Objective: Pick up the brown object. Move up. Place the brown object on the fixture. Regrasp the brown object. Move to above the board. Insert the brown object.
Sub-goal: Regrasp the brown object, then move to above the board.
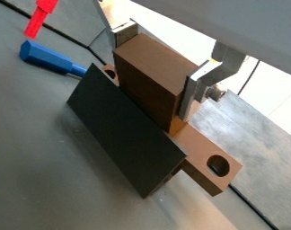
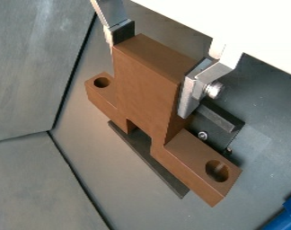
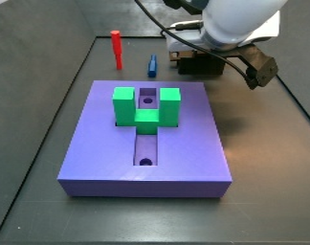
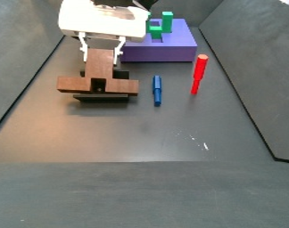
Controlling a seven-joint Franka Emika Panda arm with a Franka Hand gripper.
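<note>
The brown object (image 1: 148,81) is a light-brown bar with a round hole near each end and a raised block in the middle. It rests across the fixture (image 1: 121,135), the dark bracket under it. It shows in both wrist views (image 2: 145,94) and in a side view (image 4: 97,78). My gripper (image 1: 160,61) stands over it with a silver finger flat against each side of the raised block, so it is shut on it. The gripper also shows in the wrist view (image 2: 154,63) and in both side views (image 4: 102,52) (image 3: 203,53). The board (image 3: 144,144) carries a green block (image 3: 147,105).
A blue peg (image 4: 158,89) lies and a red peg (image 4: 198,73) stands upright on the floor right beside the fixture (image 4: 108,98), between it and the board (image 4: 177,49). Both pegs also show in a wrist view, blue (image 1: 49,57) and red (image 1: 40,18). Dark walls ring the floor.
</note>
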